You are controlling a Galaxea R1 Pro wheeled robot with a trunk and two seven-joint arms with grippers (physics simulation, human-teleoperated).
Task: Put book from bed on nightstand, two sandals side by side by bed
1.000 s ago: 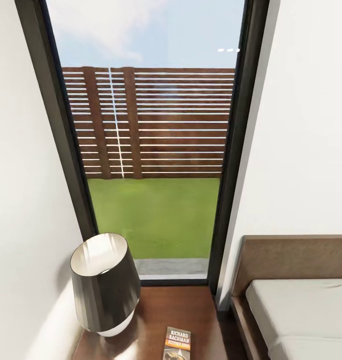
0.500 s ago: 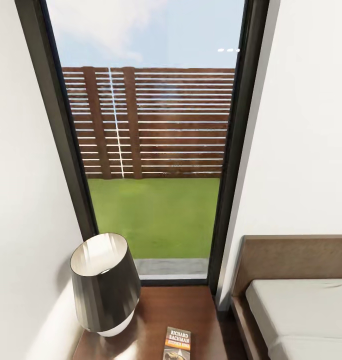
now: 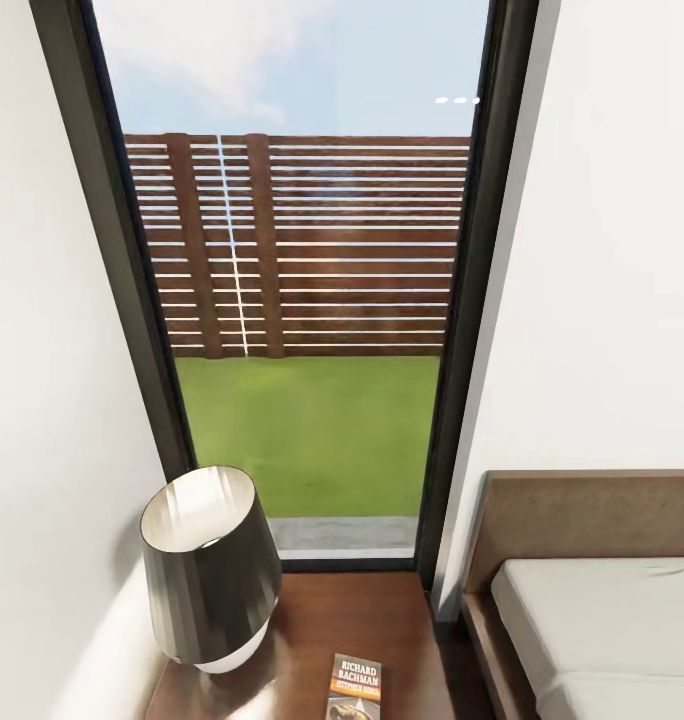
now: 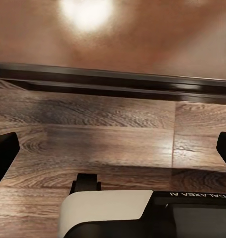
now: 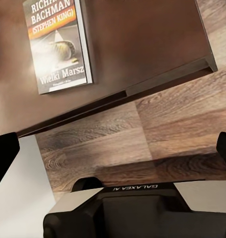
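Observation:
The book (image 3: 355, 688) lies flat on the nightstand (image 3: 362, 610), its orange "(STEPHEN KING)" band facing up, just right of the lamp. In the right wrist view the book (image 5: 56, 44) rests on the nightstand's glossy top (image 5: 142, 44), with my right gripper (image 5: 113, 153) open, apart from it and holding nothing. My left gripper (image 4: 113, 148) is open too, over the wood floor (image 4: 108, 134) facing a dark brown glossy panel (image 4: 142, 39). The bed (image 3: 602, 630) with its brown headboard (image 3: 592, 515) stands to the right. The sandals are out of view.
A dark lamp (image 3: 207, 565) with a white base takes up the nightstand's left half. Behind it a tall dark-framed window (image 3: 312, 300) shows grass and a slatted fence. White walls close in on both sides. A narrow floor gap separates nightstand and bed.

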